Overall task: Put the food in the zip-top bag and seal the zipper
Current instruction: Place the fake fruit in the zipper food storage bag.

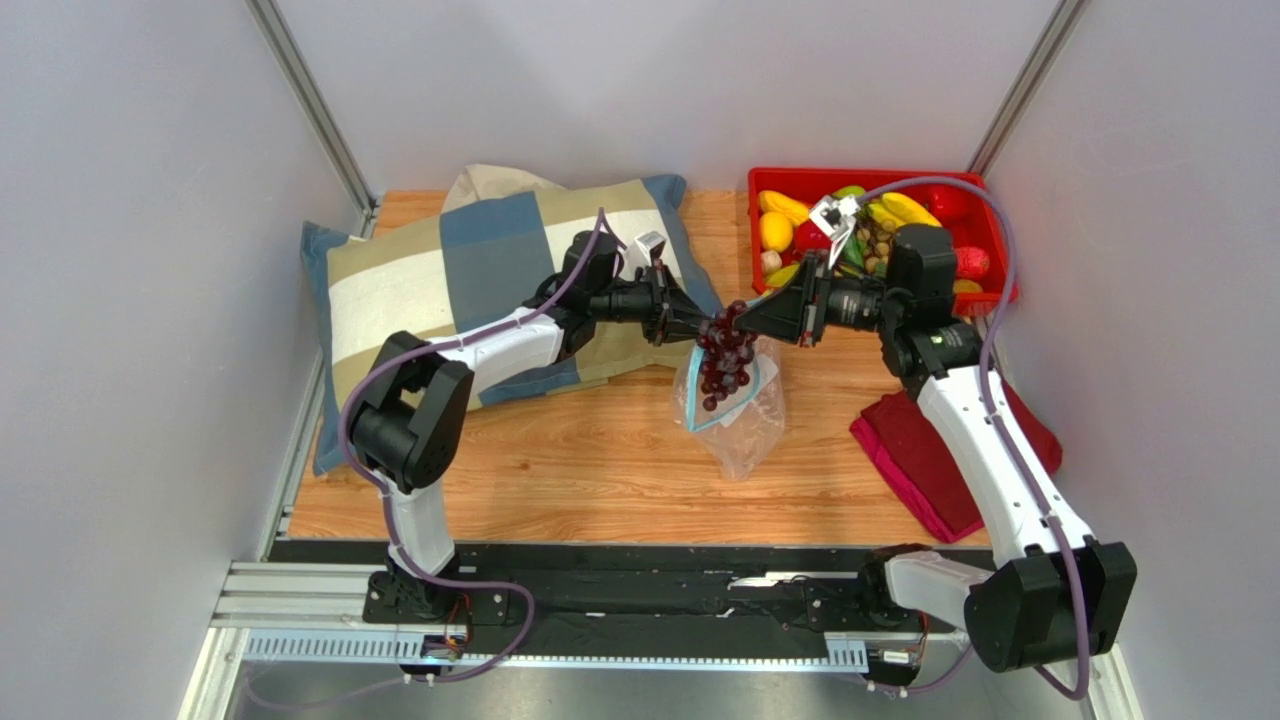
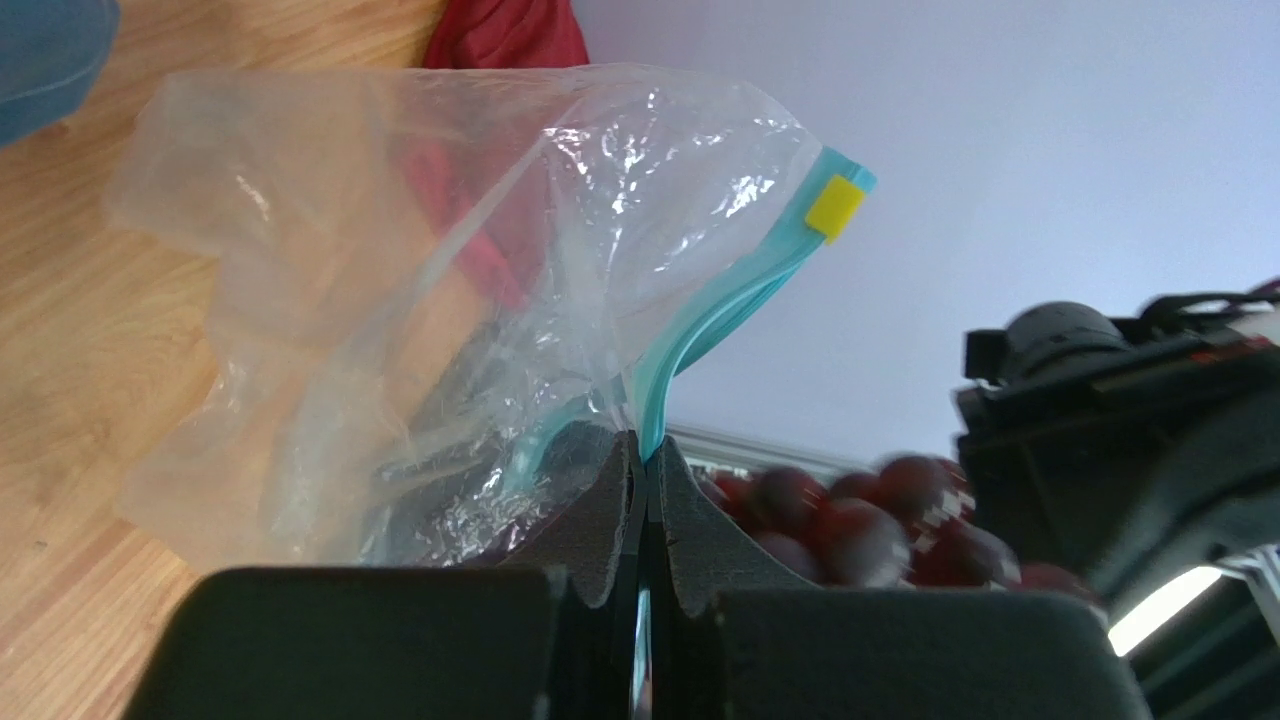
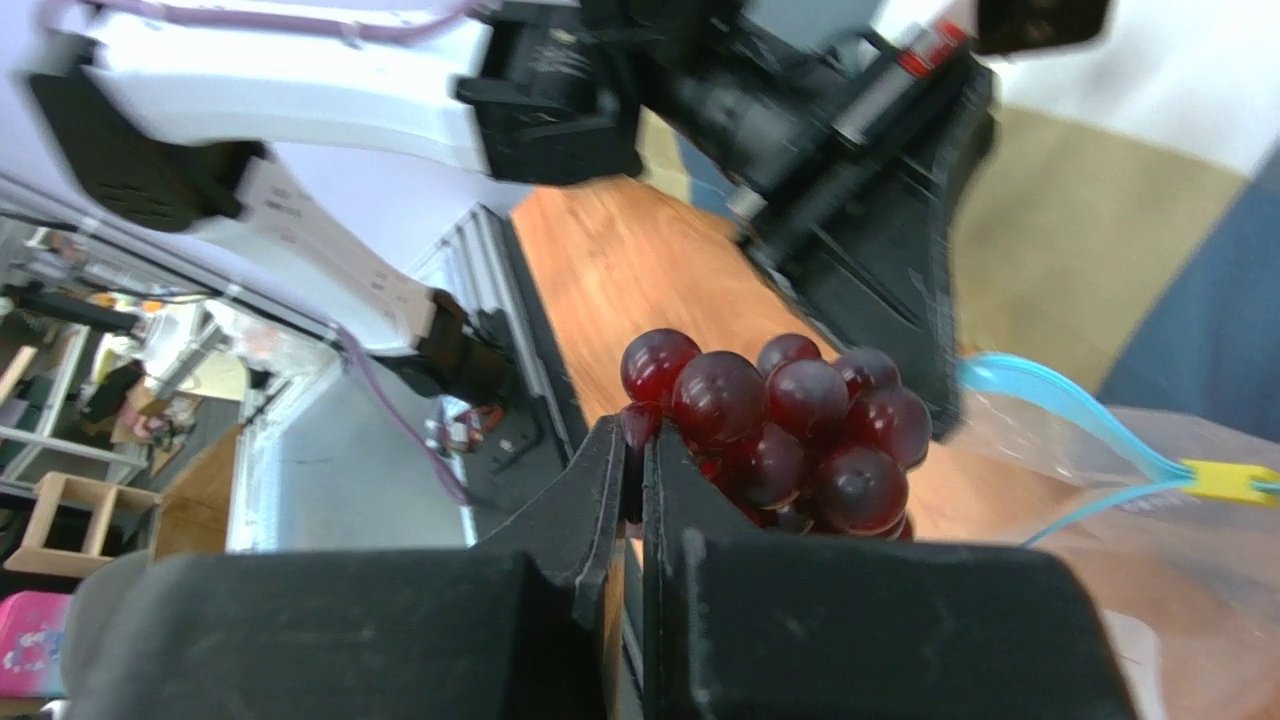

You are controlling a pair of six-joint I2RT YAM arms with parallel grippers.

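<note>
The clear zip-top bag [image 1: 739,413] hangs over the table's middle, its teal zipper [image 2: 721,308] strip with a yellow slider at its end. My left gripper [image 1: 700,327] is shut on the zipper edge [image 2: 646,450] and holds the bag's mouth up. My right gripper [image 1: 739,318] is shut on the stem end of a dark purple grape bunch [image 3: 781,435], which hangs over the bag's mouth [image 1: 724,354]. The grapes also show blurred in the left wrist view [image 2: 864,525]. More food, yellow, red and green pieces [image 1: 872,225], lies in the red bin.
A red bin [image 1: 781,183] stands at the back right. A checked pillow [image 1: 481,278] lies at the back left under my left arm. A dark red cloth [image 1: 947,450] lies at the right by my right arm. Wooden table edge runs along the front.
</note>
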